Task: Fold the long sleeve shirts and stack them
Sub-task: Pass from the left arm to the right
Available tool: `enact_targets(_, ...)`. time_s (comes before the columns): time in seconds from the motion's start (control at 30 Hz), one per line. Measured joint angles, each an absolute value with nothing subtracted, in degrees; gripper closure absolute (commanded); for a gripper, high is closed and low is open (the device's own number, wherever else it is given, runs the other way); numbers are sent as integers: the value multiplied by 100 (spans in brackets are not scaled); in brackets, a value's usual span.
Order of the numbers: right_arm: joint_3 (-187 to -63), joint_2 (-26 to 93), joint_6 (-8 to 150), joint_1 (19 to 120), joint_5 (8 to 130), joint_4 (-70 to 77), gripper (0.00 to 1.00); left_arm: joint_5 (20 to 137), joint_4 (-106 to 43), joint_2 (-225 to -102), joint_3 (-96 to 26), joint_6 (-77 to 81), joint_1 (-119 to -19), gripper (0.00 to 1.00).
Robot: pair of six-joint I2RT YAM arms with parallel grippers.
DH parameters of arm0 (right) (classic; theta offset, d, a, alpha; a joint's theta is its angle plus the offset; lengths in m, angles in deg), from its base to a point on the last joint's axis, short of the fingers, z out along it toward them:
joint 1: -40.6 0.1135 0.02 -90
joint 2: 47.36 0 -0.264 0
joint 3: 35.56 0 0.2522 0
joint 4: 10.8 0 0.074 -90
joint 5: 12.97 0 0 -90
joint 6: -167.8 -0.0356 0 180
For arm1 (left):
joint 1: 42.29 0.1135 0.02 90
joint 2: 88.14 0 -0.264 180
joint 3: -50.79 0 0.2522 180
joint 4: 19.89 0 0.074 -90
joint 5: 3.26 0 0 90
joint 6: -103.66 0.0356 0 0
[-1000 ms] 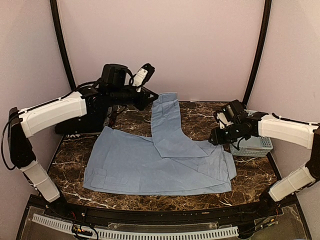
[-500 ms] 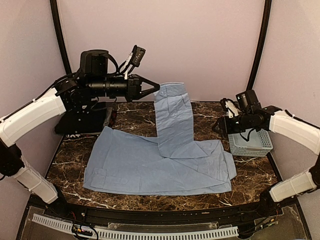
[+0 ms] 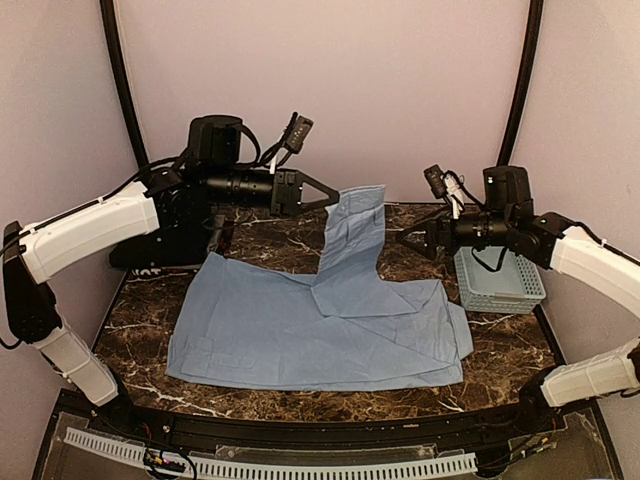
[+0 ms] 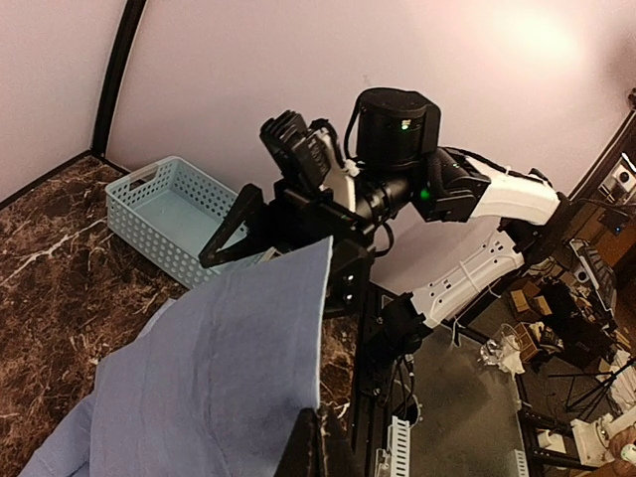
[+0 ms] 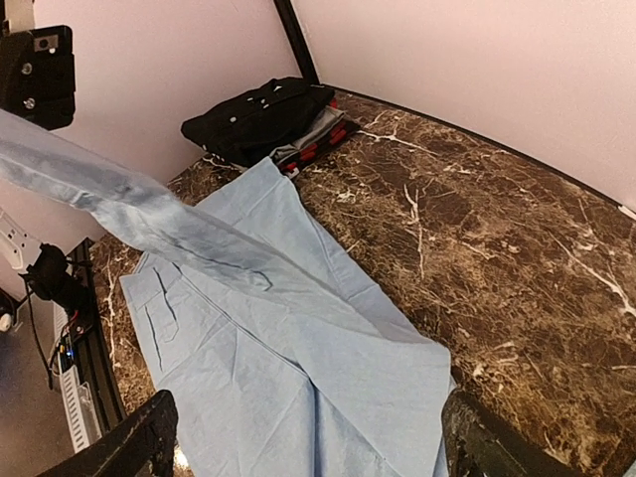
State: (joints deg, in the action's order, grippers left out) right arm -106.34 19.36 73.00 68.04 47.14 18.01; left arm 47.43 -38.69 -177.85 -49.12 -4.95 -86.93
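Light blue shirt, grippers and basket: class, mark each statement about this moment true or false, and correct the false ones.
1. The left gripper is shut on a lifted part of the light blue shirt. True.
2. The right gripper grips the same shirt. False: its jaws stand open and hold nothing.
3. The black shirt lies inside the basket. False: it lies folded at the table's far left corner, and the basket looks empty.
4. Most of the light blue shirt lies flat on the table. True.
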Motion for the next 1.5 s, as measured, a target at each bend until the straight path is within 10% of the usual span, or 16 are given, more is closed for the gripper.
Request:
enact_targets(0.6, -10494, 3494, 8052, 6925, 3184, 431, 18, 4142, -3582, -17778, -5436, -1249, -8693, 100)
enact_targets(0.73, -10496, 3713, 8069, 6994, 2712, 216, 38, 4107, -3480, -17770, -5480, -1410, -8674, 100)
enact_targets(0.93, -10496, 3833, 8043, 7029, 2143, 170, 100, 4111, -3248, -17733, -5412, -1730, -8438, 100)
enact_targets(1.5, -9082, 1018, 5656, 7408, 2718, 953, 100, 4537, -3285, -17910, -4317, -1793, -8007, 98)
